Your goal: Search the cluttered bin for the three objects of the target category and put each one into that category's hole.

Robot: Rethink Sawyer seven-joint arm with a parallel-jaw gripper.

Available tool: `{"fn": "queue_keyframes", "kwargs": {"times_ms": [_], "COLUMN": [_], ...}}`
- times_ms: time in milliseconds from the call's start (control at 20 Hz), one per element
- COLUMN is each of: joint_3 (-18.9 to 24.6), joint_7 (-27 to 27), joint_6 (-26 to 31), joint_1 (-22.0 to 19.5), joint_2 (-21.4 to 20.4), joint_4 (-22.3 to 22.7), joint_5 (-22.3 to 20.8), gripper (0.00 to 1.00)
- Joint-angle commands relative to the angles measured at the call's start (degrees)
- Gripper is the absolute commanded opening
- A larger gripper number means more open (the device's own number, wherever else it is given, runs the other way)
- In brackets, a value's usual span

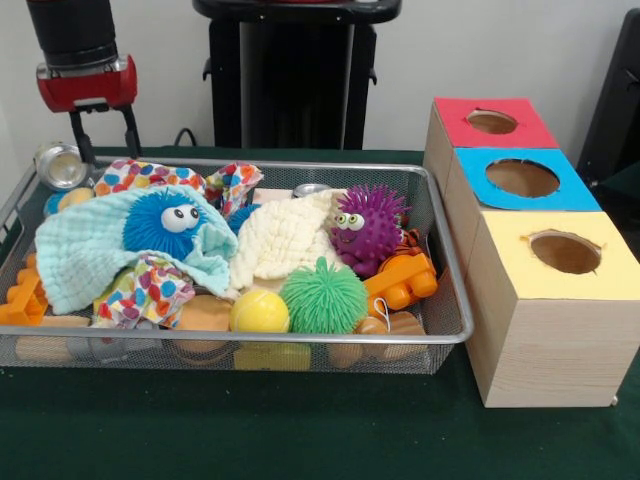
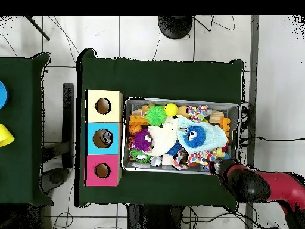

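Note:
The wire mesh bin (image 1: 250, 340) is full of toys and cloths; it also shows in the overhead view (image 2: 179, 100). A shiny metal can (image 1: 60, 165) lies in the bin's far left corner. A second can (image 1: 312, 190) peeks out behind a cream cloth (image 1: 285, 240) at the far side. My gripper (image 1: 110, 155) hangs open and empty over that far left corner, its left finger just right of the first can. The blue-surround hole (image 1: 522, 178) is the middle one of the wooden box (image 1: 545, 340); in the overhead view the hole (image 2: 102, 138) shows something grey inside.
Red-surround hole (image 1: 491, 121) and yellow-surround hole (image 1: 565, 251) flank the blue one. The bin holds a blue furry ball (image 1: 165, 222) on a mint cloth, a purple spiky ball (image 1: 367, 225), a green spiky ball (image 1: 323, 297), a yellow ball (image 1: 259, 312) and orange blocks (image 1: 402, 280). My arm (image 2: 256, 185) covers the bin's corner.

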Motion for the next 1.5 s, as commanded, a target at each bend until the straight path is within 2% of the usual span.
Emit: {"fn": "queue_keyframes", "kwargs": {"times_ms": [50, 250, 600, 1050, 1300, 1500], "joint_3": [3.22, 3.36, 2.77, 2.35, 2.67, 2.17], "joint_7": [-8.55, -10.52, -13.23, -13.65, -14.91, -15.12], "joint_6": [4.99, 5.98, 5.88, 5.01, 4.78, 3.97], "joint_1": [-0.39, -1.36, -2.54, -3.57, -5.58, -5.73], "joint_2": [-5.99, -7.47, -5.40, -3.96, -3.91, -2.36], "joint_4": [1.78, 1.79, -0.08, -0.61, 0.22, -0.50], "joint_5": [4.44, 5.99, 5.35, 3.65, 3.25, 1.70], "gripper": [1.00, 1.00, 1.00, 1.00, 1.00, 1.00]}}
